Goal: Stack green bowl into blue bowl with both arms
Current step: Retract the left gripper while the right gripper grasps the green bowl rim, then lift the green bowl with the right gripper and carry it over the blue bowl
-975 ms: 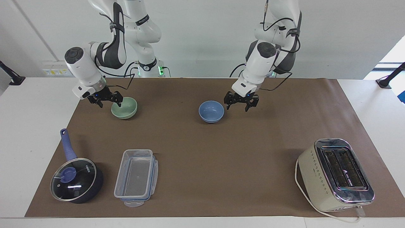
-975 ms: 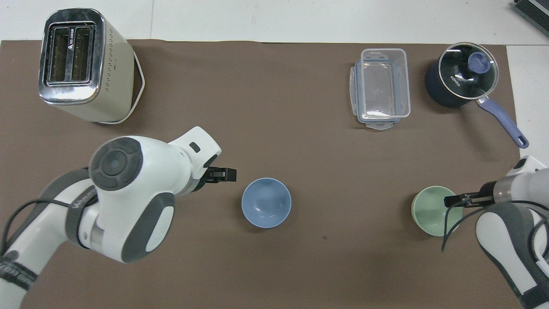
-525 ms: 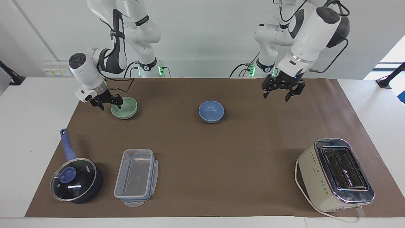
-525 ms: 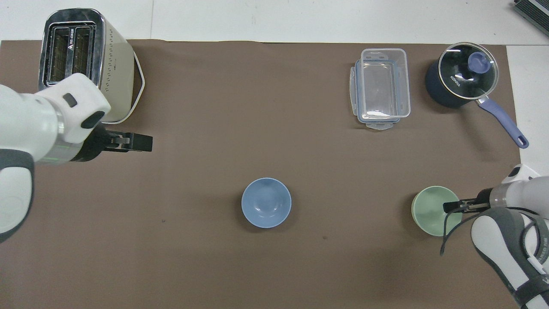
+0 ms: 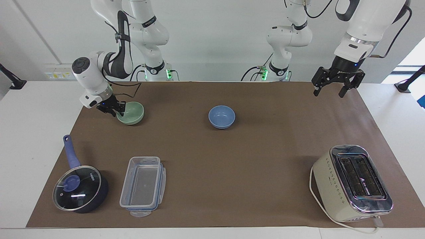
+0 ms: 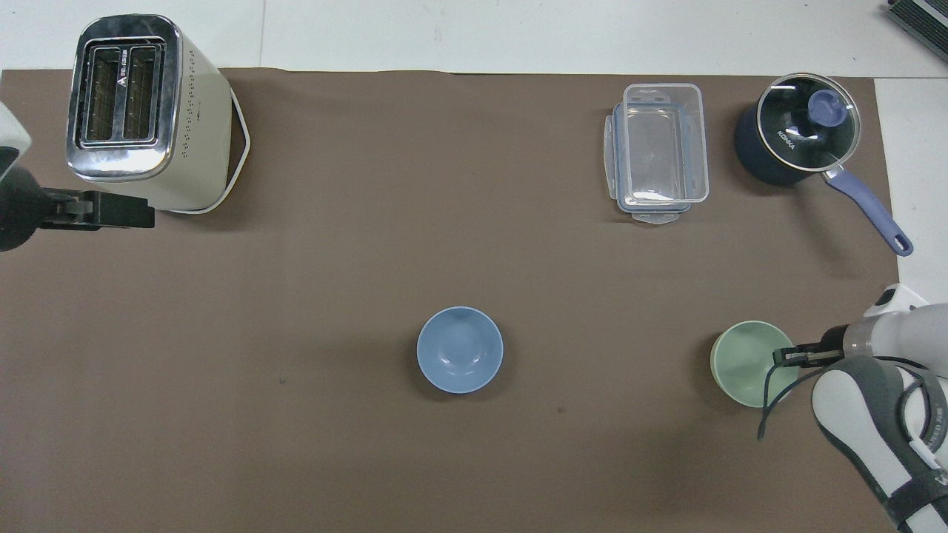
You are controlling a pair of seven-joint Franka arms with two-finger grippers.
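Observation:
The pale green bowl [image 5: 132, 113] [image 6: 743, 363] sits upright on the brown mat toward the right arm's end of the table. My right gripper [image 5: 119, 111] [image 6: 783, 357] is low at its rim, closing on the green bowl, with one finger inside the bowl and one outside. The blue bowl [image 5: 221, 117] [image 6: 459, 349] rests empty and untouched at mid-table, level with the green one. My left gripper [image 5: 328, 94] [image 6: 141, 215] hangs open and empty, high over the mat's edge at the left arm's end.
A cream toaster [image 5: 352, 182] [image 6: 141, 111] stands farther from the robots at the left arm's end. A clear lidded container [image 5: 143, 186] [image 6: 659, 152] and a dark blue glass-lidded saucepan [image 5: 79, 189] [image 6: 803, 137] lie farther out than the green bowl.
My left arm rose and swung away from beside the blue bowl toward its own end of the table. My right gripper's fingers began closing on the green bowl's rim. Neither bowl moved.

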